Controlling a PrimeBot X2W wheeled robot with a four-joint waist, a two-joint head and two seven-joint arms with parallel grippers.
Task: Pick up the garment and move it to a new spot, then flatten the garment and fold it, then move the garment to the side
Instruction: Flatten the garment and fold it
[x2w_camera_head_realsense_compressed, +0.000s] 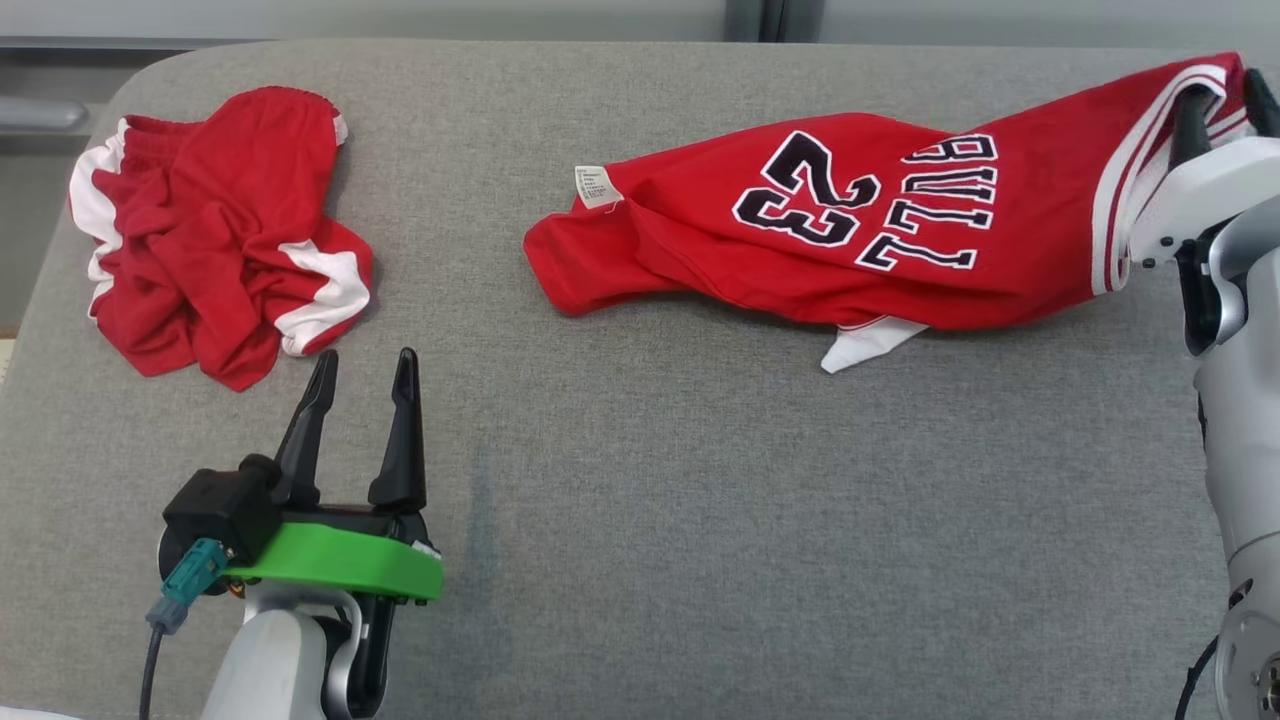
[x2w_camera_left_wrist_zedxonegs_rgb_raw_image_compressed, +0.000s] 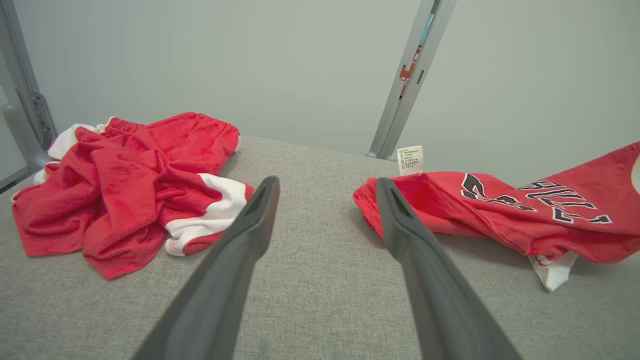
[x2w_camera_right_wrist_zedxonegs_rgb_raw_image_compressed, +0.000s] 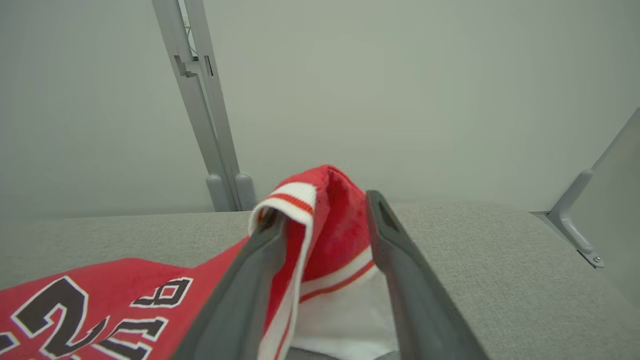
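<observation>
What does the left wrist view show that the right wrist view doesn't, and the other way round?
Left wrist view's own: crumpled red shorts, the white label on the jersey, and the left jaws standing open above the table. Right wrist view's own: the jersey's striped edge draped between the parted right jaws. Shared: the red jersey with black lettering, the grey table, the pale wall.

Left tool (x2w_camera_head_realsense_compressed: 365, 365), two long dark tapered fingers on a green plastic bracket (x2w_camera_head_realsense_compressed: 345, 565): lower left of head view, fingers pointing up-frame and spread wide. Pale forearm (x2w_camera_head_realsense_compressed: 275, 660) rises from the bottom edge beneath it.

Right tool (x2w_camera_head_realsense_compressed: 1222, 95), the same dark fingers on a white-grey wrist housing (x2w_camera_head_realsense_compressed: 1205, 195): far right edge, arm stretched forward. Right wrist view: fingers parted, seemingly slack rather than clamped.
</observation>
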